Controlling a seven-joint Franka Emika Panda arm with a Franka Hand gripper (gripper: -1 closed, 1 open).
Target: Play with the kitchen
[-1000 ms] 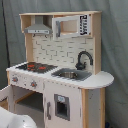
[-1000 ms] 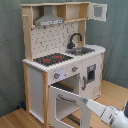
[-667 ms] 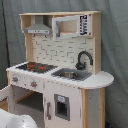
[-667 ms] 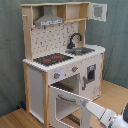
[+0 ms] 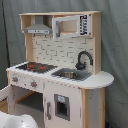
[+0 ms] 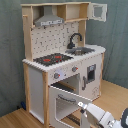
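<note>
The kitchen [image 5: 57,70] stood mid-frame in both exterior views, tall, white and light wood, before a grey curtain [image 5: 112,45]. On its counter [image 6: 75,56] the black-red hob [image 6: 52,59] lay at about nine o'clock from the sink [image 6: 81,50], with the black faucet [image 6: 75,39] at the sink's twelve. The grey hood [image 6: 48,20] hung at twelve o'clock above the hob. Below, in the second exterior view, the oven door [image 6: 65,102] stood swung open sideways, so that much of the play looked done; the knobs [image 6: 56,76] and other doors seemed untouched. At five o'clock of that door the robot's white arm [image 6: 100,114] reached in, its end effector [image 6: 84,109] near the door's edge. The end effector was spread and held nothing.
</note>
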